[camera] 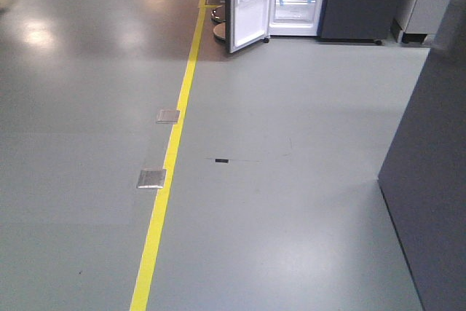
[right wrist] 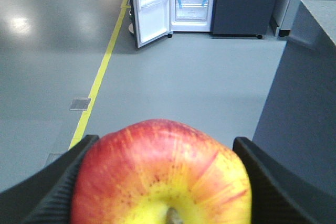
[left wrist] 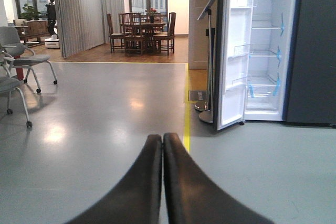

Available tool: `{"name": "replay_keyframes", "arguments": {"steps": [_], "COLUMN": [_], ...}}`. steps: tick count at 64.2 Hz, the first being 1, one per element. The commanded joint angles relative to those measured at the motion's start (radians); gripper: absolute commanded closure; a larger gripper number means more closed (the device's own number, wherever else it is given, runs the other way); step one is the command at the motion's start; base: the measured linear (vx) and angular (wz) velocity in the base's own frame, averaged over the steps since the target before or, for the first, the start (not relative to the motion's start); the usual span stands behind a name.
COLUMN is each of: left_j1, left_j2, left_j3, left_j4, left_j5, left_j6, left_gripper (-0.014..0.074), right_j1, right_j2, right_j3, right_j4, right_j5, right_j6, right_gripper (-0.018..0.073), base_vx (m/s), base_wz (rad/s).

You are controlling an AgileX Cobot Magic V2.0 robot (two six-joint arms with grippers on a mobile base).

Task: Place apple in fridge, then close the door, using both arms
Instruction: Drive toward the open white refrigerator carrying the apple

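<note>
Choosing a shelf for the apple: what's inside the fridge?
Bare white shelves with blue tape strips; no food visible. The open door covers part of the left side.

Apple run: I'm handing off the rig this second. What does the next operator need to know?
Right claw: shut on the apple, stem end facing the wrist camera.
Left claw: shut, holding nothing.
Fridge: straight ahead, well out of reach; its door stands open.
Done: apple is in hand.
Left: drive up to the fridge, put the apple inside, likely with the right arm, then close the door.
</note>
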Motion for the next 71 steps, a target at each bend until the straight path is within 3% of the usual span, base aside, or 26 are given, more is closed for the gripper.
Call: {"name": "replay_keyframes", "arguments": {"steps": [1,71], "left_j1": [-0.005,-0.005], "left_j2": [-0.006,-0.006], "left_j3": [0.028,0.028], "left_j4": [0.0,0.0], "left_j5": [-0.075,-0.075], "left_j6": [0.0,0.0], "left_gripper": [0.0602,0.0602], "right_j1": [-0.004,-0.004], "right_j2": [-0.026,-0.026], "right_j3": [-0.032,-0.032], "right_j4": [-0.013,-0.013], "right_j5": [-0.082,-0.082], "right_j6": [-0.002,-0.002], "right_gripper": [0.0568,0.0568], "base_vx": [0.26,0.27], "base_wz": [0.1,-0.04]}}
